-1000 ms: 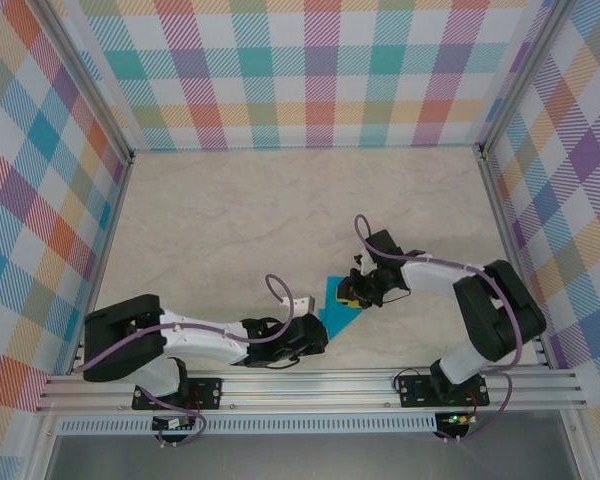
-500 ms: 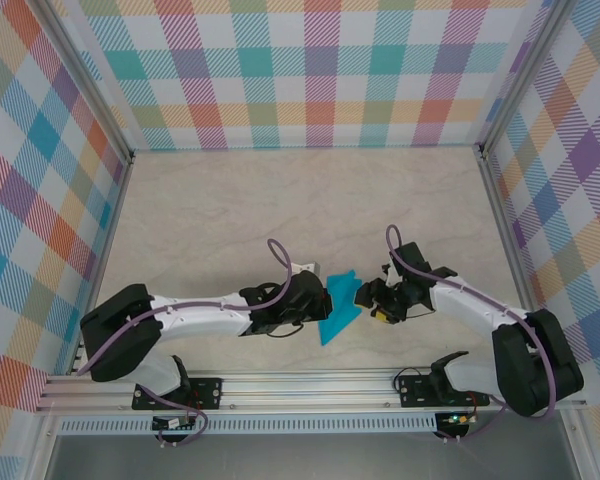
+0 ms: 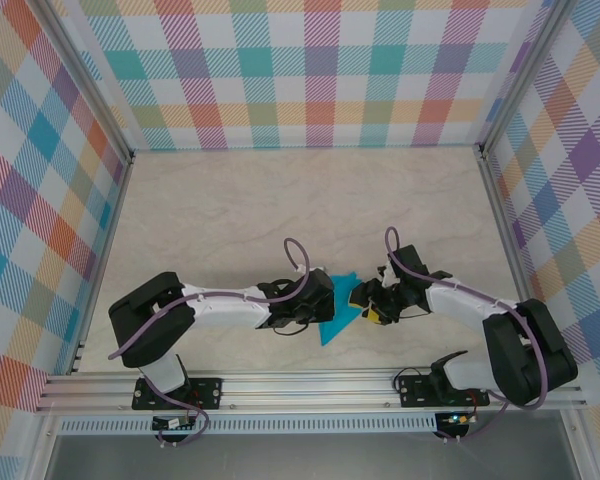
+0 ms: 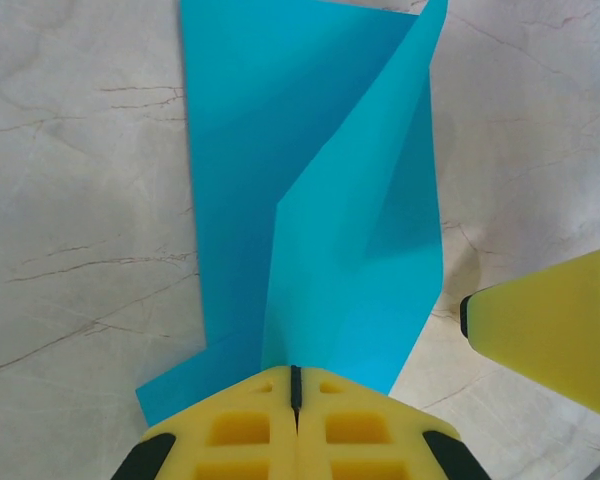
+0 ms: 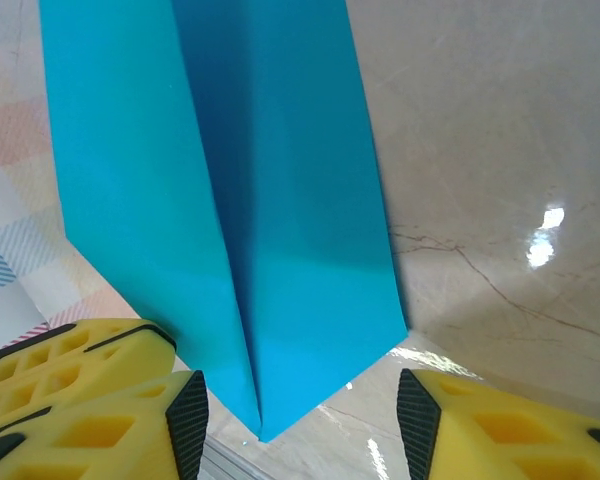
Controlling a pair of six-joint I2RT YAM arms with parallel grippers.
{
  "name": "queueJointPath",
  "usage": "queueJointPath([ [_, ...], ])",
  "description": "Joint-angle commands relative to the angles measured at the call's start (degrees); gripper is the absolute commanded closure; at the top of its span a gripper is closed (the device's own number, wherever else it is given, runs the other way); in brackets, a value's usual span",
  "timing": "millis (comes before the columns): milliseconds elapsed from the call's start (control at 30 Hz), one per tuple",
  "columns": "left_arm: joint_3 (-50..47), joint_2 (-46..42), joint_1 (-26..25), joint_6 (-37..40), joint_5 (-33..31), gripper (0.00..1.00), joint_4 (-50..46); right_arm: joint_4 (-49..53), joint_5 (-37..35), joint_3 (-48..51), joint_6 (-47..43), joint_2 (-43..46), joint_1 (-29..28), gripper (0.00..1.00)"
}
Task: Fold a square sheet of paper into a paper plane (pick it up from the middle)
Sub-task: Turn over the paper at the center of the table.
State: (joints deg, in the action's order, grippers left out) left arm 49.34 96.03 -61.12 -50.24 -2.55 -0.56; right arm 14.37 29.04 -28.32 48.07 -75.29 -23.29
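The teal-blue paper plane [image 3: 342,311] is a folded, narrow sheet with a centre crease, lying between my two grippers near the table's front edge. My left gripper [image 3: 323,298] is shut on it from the left. In the left wrist view the paper plane [image 4: 310,200] rises away from the gripper [image 4: 295,385], and its crease runs into the closed yellow jaws. My right gripper [image 3: 366,300] stands open at the paper's right side. In the right wrist view the pointed end of the paper plane [image 5: 250,200] hangs between the parted jaws of the gripper [image 5: 302,420], touching neither pad.
The beige marble table [image 3: 230,220] stretches out behind the grippers. Plaid walls [image 3: 310,70] enclose it at the back and sides. An aluminium rail [image 3: 310,385] runs along the near edge. A yellow finger of the right gripper [image 4: 550,330] shows in the left wrist view.
The left gripper has moved slightly toward the back, still at the paper, and is shut on it. The right gripper has opened and let go of the paper, staying at its right end.
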Motion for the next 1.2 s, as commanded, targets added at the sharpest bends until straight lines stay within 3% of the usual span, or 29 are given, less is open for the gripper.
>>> queueJointPath([
  [0, 2.03, 1.29, 0.65, 1.37, 0.15, 1.0, -2.42, -1.97, 1.2, 1.01, 1.5, -1.21, 0.09, 0.45],
  [900, 1.89, 3.81, 0.74, 0.7, 0.92, 1.0, -2.74, -11.68, 6.61, -0.12, 4.45, -5.59, 0.09, 0.53],
  [1167, -1.06, 2.33, 1.77, -2.5, 1.52, 1.0, 1.4, -14.26, 7.44, 0.95, 4.72, -3.44, 0.02, 0.47],
])
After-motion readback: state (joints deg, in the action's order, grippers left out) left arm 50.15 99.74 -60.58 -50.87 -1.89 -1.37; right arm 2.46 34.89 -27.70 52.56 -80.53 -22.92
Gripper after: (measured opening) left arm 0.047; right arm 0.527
